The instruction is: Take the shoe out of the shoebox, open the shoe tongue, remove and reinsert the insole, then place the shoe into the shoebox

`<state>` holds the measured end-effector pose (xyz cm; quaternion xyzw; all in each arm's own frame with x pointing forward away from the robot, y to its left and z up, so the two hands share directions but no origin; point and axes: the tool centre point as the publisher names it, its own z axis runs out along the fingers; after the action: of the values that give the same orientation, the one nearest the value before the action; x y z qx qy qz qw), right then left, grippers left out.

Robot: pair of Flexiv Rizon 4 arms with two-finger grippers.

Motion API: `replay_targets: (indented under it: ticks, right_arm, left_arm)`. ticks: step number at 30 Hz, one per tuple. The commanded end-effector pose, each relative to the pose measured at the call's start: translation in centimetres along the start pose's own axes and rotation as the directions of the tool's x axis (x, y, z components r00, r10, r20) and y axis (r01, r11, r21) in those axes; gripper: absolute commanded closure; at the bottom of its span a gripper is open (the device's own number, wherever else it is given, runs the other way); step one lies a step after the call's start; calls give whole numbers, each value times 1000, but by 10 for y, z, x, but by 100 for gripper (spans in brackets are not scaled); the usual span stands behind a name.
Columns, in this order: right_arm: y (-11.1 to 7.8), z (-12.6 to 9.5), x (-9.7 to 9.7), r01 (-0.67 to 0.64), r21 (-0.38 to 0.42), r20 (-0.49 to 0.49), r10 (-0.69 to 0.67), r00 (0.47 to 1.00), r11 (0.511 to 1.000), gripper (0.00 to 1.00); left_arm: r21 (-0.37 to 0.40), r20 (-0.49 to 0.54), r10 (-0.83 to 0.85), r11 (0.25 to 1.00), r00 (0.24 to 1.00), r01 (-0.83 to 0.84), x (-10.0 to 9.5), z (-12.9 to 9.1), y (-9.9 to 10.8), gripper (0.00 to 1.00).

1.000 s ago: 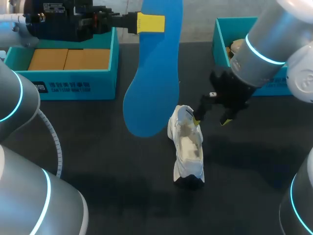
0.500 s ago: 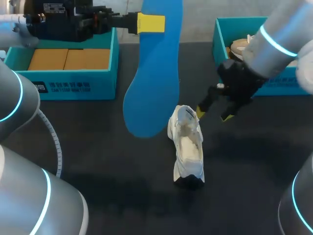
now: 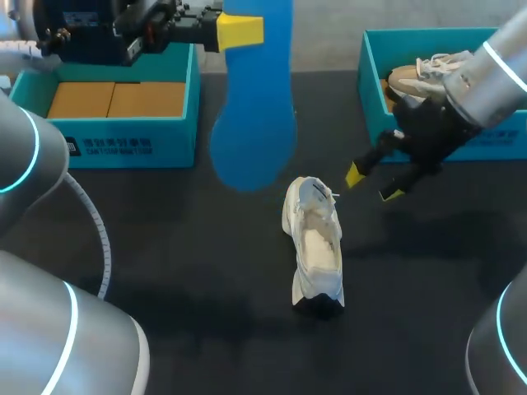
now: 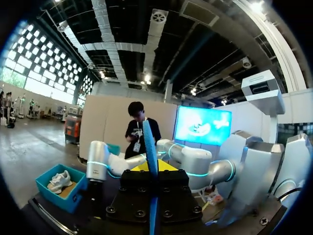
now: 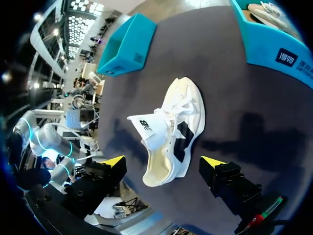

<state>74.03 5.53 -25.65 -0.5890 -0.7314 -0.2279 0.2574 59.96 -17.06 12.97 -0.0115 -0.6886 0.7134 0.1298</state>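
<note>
A white shoe (image 3: 314, 243) stands upright on the dark table (image 3: 189, 280), tongue pulled open, with no insole visible inside it. My left gripper (image 3: 240, 31) is high over the table's far side, shut on the upper end of a blue insole (image 3: 254, 123) that hangs down. In the left wrist view the insole (image 4: 149, 147) stands edge-on between the fingers. My right gripper (image 3: 372, 185) is open, up and to the right of the shoe's tongue, touching nothing. In the right wrist view the shoe (image 5: 171, 127) lies below the open gripper (image 5: 163, 162).
A teal shoebox (image 3: 132, 140) with a brown cardboard liner stands at the far left. A second teal shoebox (image 3: 370, 82) at the far right holds another pale shoe (image 3: 420, 74), just behind my right arm.
My right gripper has drawn back from the shoe's tongue, to the right and toward the right shoebox, staying open. The left gripper has shifted slightly left, and the hanging insole has swung and risen.
</note>
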Motion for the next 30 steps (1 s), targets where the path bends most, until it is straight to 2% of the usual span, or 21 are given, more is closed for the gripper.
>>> replay_targets:
  ticks: [1,6,11,15,30]
  right_arm:
    - [-5,0,-3,-13,-18,-58,12,998,1000,0]
    - [-8,-5,-3,-43,-47,-136,36,990,998,0]
    - [-10,-19,6,-57,-100,-194,36,980,993,0]
    - [-8,-30,13,-62,-135,-274,23,961,989,0]
    - [-7,-32,15,-52,-149,-266,11,964,987,0]
  left_arm:
    - [-32,-29,63,997,998,-64,-15,-2,-10,100]
    - [-44,-42,184,982,982,-185,-25,-3,-15,100]
    - [-46,-62,328,942,943,-331,-30,-4,-17,100]
    - [-46,-80,365,928,928,-369,-37,-4,-17,100]
    - [-53,-89,365,927,927,-370,-38,-4,-17,100]
